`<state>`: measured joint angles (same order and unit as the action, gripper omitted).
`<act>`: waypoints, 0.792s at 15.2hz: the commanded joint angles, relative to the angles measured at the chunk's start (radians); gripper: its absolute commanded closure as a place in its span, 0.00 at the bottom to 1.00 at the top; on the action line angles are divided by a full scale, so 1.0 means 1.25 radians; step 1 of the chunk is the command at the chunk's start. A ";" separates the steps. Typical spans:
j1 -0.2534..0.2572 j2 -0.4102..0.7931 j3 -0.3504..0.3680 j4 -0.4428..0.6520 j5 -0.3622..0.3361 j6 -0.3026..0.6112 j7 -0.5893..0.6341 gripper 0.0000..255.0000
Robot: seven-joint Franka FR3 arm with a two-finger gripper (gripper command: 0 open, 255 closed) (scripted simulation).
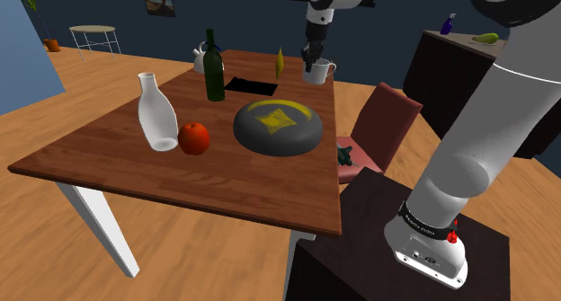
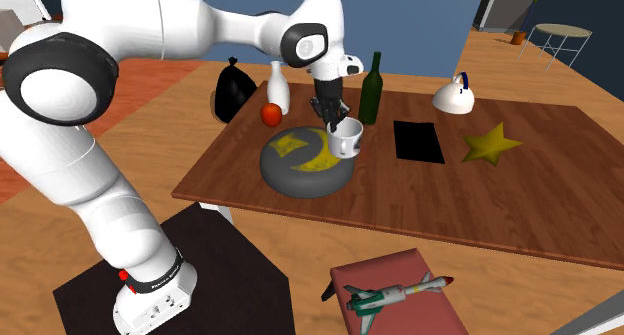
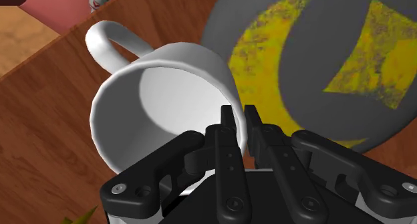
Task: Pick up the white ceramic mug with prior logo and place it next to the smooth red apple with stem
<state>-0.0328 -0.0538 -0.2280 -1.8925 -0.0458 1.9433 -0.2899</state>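
The white mug (image 1: pixel 317 72) (image 2: pixel 347 139) (image 3: pixel 157 105) hangs off the table, its rim wall clasped between the fingers of my black gripper (image 1: pixel 312 58) (image 2: pixel 335 121) (image 3: pixel 239 119); one finger is inside the cup, the other outside. Its handle points away from the gripper. Below it lie the wooden table and the edge of a grey disc with a yellow mark (image 1: pixel 278 127) (image 2: pixel 305 163) (image 3: pixel 334 62). The red apple (image 1: pixel 193 138) (image 2: pixel 270 114) rests on the table beyond the disc, beside a white vase (image 1: pixel 157 112) (image 2: pixel 279 88).
A green bottle (image 1: pixel 214 67) (image 2: pixel 372 88), a black square mat (image 1: pixel 246 84) (image 2: pixel 418 141), a yellow star (image 2: pixel 490 143) and a white kettle (image 2: pixel 455 95) share the brown table (image 1: pixel 99 151). A red chair (image 1: pixel 385 119) (image 2: pixel 440 308) carrying a toy plane (image 2: pixel 385 295) stands at the table's edge.
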 commanded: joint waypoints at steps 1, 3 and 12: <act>0.017 -0.018 0.020 -0.023 -0.007 0.004 0.041 1.00; 0.035 -0.036 0.041 -0.043 -0.013 0.004 0.082 1.00; 0.110 -0.077 0.142 -0.087 -0.022 -0.003 0.260 1.00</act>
<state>0.0918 -0.1500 -0.0679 -1.9994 -0.0738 1.9395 0.0048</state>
